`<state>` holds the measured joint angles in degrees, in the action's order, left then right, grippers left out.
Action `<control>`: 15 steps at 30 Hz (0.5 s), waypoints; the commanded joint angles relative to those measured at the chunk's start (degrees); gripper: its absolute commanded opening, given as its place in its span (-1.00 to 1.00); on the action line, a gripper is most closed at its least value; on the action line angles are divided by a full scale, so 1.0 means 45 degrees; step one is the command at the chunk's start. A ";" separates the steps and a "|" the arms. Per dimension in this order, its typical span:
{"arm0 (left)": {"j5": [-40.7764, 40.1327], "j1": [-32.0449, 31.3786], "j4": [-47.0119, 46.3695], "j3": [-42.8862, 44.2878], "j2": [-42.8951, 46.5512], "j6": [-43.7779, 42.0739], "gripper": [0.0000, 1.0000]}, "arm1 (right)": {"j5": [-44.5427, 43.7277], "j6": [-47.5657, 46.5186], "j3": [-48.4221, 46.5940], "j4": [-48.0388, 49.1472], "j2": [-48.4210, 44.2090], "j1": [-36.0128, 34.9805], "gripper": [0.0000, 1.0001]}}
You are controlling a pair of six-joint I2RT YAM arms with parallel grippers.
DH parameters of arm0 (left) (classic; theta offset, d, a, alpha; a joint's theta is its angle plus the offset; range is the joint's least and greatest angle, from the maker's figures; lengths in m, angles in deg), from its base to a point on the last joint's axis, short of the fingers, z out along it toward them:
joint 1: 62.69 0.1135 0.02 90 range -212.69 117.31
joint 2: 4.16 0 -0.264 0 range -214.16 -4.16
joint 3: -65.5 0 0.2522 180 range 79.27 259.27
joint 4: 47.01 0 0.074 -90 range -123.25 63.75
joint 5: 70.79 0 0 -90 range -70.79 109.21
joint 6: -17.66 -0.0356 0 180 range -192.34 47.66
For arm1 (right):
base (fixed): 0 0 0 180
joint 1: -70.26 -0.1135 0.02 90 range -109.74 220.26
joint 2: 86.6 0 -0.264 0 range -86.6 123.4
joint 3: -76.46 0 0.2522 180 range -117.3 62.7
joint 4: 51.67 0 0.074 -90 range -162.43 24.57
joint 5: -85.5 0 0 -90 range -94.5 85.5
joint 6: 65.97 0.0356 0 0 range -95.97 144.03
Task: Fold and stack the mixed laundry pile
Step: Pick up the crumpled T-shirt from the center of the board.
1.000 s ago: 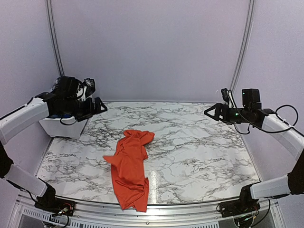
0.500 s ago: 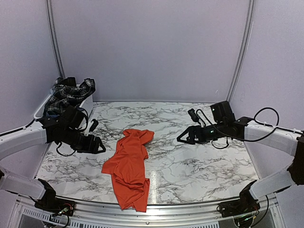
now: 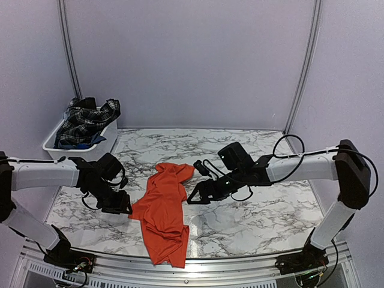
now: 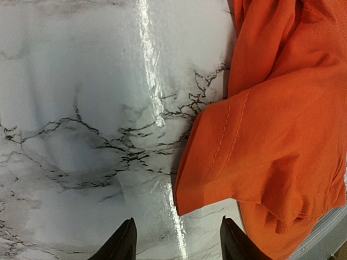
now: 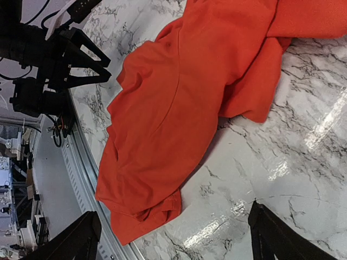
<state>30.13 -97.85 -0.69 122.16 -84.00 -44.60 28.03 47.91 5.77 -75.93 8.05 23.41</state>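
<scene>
**Both pincers low at the orange shirt, neither holding it**

Our left pincer (image 4: 178, 242) stands with its fingers apart and nothing between them but bare marble. Seen from its wrist, a hemmed sleeve of the orange T-shirt (image 4: 271, 135) lies just ahead and to one side of the fingertips. We cannot tell whether either one touches the cloth. From above, this pincer (image 3: 122, 206) sits low at the shirt's left edge.

Our right pincer (image 5: 176, 238) is spread wide. Its two fingers show only at the bottom corners of its wrist view, with glossy counter between them and no cloth in its grasp. The shirt (image 5: 179, 97) lies ahead of it, and the left arm (image 5: 54, 54) shows beyond the far side of the cloth. From above, the right pincer (image 3: 195, 197) is near the shirt's right edge, beside its upper half.

The T-shirt (image 3: 163, 210) lies crumpled in a long strip down the middle of the marble counter (image 3: 258, 204). Its near end laps over the front edge onto the metal rail.

At the far left corner stands a white bin (image 3: 72, 155). The black-and-white plaid piece (image 3: 84, 120) is heaped in it and drapes over its rim, and a little blue cloth (image 3: 77, 144) shows beneath.
</scene>
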 commanded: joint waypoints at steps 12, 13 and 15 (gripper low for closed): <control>0.1608 -0.0312 -0.2149 0.0201 -0.0530 0.0724 -1.00 | 0.0014 0.0126 -0.0369 0.0381 -0.0110 0.0394 0.82; 0.1713 -0.0312 -0.2156 0.0587 -0.0359 0.0746 -1.00 | 0.0043 0.0141 -0.0261 0.0381 -0.0288 0.0543 0.81; 0.1869 -0.0312 -0.2157 0.1187 0.0079 0.0738 -1.00 | 0.0354 0.0172 0.0018 0.0558 -0.0692 0.0889 0.81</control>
<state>36.32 -99.03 -8.63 121.72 -87.58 -41.25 28.21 48.46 5.03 -74.73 9.41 24.57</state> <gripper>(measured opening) 0.007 0.907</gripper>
